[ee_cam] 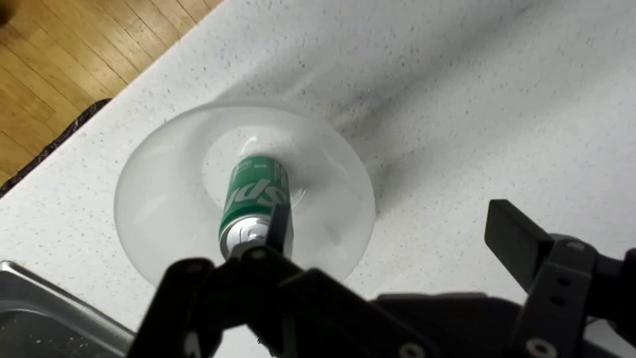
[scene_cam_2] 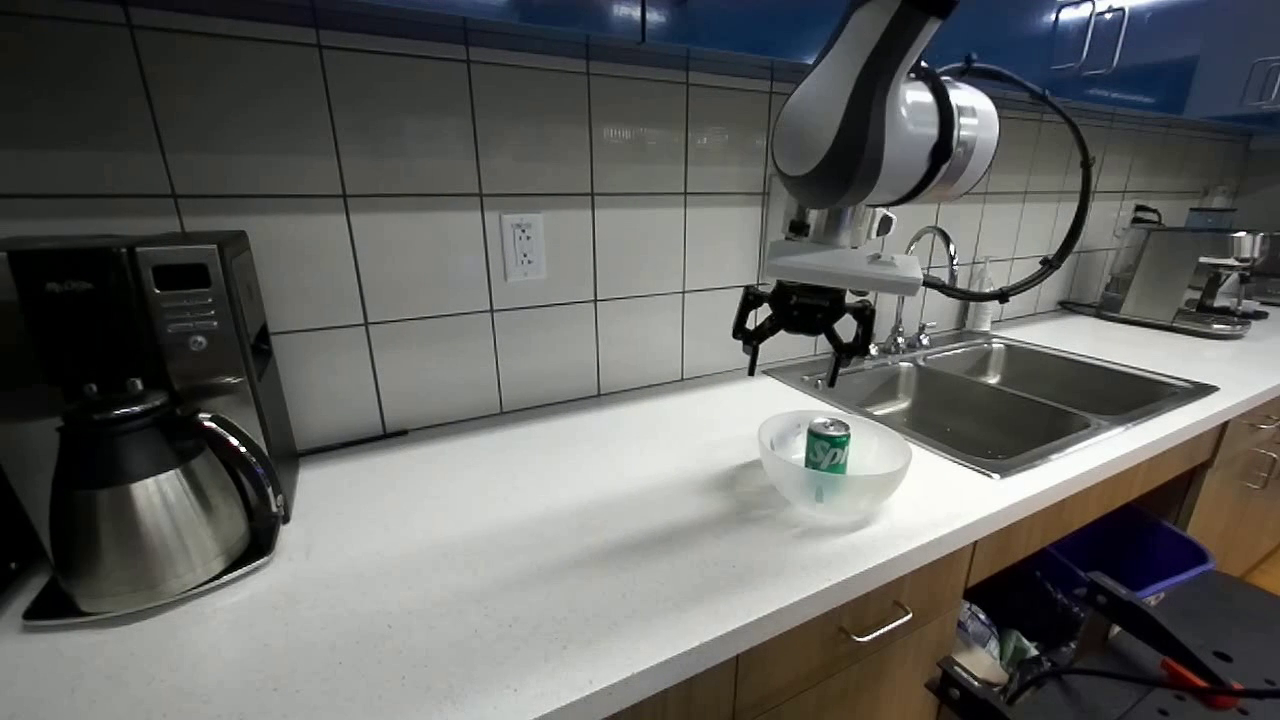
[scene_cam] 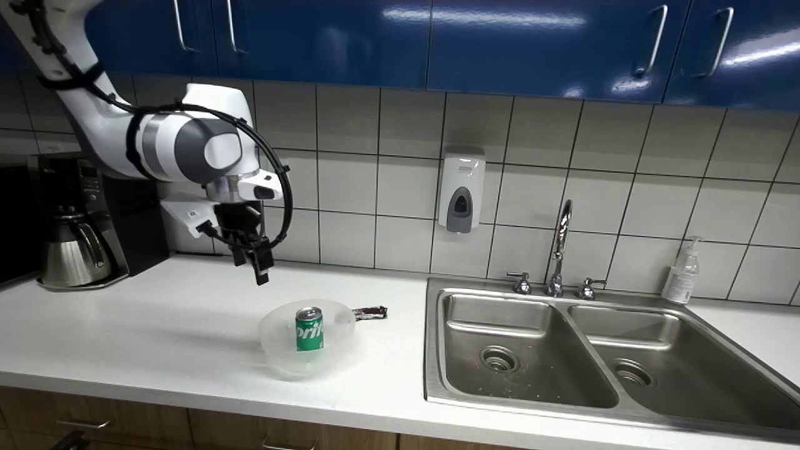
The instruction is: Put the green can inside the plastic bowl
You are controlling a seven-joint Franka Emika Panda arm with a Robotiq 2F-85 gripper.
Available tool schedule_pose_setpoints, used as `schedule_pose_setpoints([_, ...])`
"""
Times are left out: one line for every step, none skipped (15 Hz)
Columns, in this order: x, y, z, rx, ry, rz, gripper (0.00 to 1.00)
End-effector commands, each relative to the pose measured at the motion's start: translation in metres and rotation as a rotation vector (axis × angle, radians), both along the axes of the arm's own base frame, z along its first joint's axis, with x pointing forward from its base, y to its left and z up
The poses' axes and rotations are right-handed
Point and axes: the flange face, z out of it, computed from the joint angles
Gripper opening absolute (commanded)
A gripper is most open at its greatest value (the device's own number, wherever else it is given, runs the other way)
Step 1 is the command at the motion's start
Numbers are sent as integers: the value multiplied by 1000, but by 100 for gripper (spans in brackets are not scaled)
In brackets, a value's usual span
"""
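Observation:
The green can [scene_cam: 310,331] stands upright inside the plastic bowl [scene_cam: 278,340] on the white counter. Both show also in an exterior view, the can [scene_cam_2: 827,449] and the translucent bowl [scene_cam_2: 875,472]. In the wrist view the can [ee_cam: 254,191] stands within the bowl [ee_cam: 161,199], its silver top partly covered by one finger. My gripper [scene_cam_2: 792,374] is open and empty, above the bowl and apart from the can. It shows in an exterior view [scene_cam: 251,269] up and to the left of the bowl. In the wrist view its fingers [ee_cam: 390,221] are spread wide.
A double steel sink [scene_cam: 525,350] with a faucet [scene_cam: 559,244] lies beside the bowl. A dark wrapped item [scene_cam: 370,312] lies on the counter behind the bowl. A coffee maker with a steel carafe [scene_cam_2: 150,520] stands farther along the counter. A soap dispenser [scene_cam: 461,190] hangs on the tiled wall.

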Motion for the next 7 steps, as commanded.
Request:
schedule_pose_setpoints([-40,24,35,28,72,85,100])
schedule_pose_setpoints([-47,32,42,39,94,103,100])
schedule_pose_setpoints([-56,40,50,55,121,123,100])
schedule_pose_setpoints([-64,48,57,67,144,145,100])
schedule_pose_setpoints([-40,42,38,45,122,103,100])
schedule_pose_setpoints([-47,49,46,53,135,118,100])
schedule_pose_setpoints([-52,52,51,57,136,127,100])
